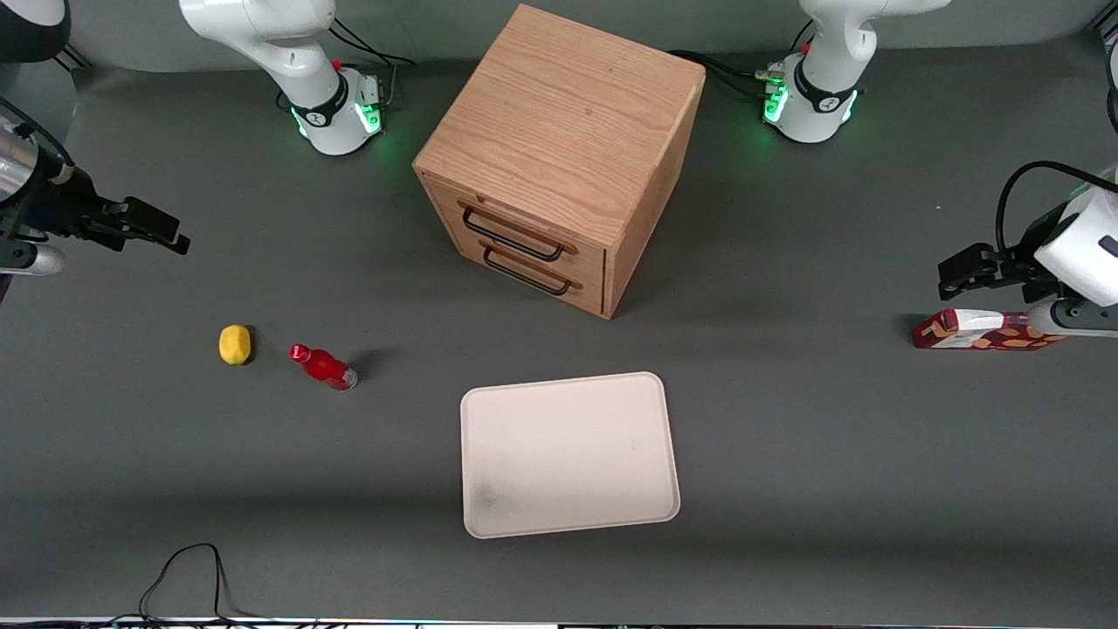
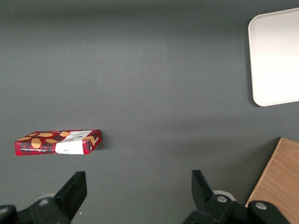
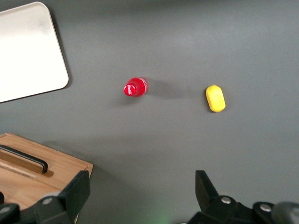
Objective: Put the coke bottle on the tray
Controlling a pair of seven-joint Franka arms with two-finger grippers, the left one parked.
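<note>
The coke bottle (image 1: 323,367) (image 3: 136,87), small and red with a red cap, stands on the grey table beside a yellow lemon (image 1: 235,344) (image 3: 215,98). The cream-white tray (image 1: 569,452) (image 3: 29,49) lies flat nearer the front camera than the wooden drawer box, with nothing on it. My right gripper (image 1: 162,231) (image 3: 140,189) hangs high above the table at the working arm's end, farther from the front camera than the bottle and well apart from it. Its fingers (image 3: 78,189) stand wide open with nothing between them.
A wooden drawer box (image 1: 559,157) (image 3: 32,168) with two black handles stands mid-table. A flat red snack box (image 1: 983,330) (image 2: 58,142) lies toward the parked arm's end. A black cable (image 1: 188,572) loops at the table's front edge.
</note>
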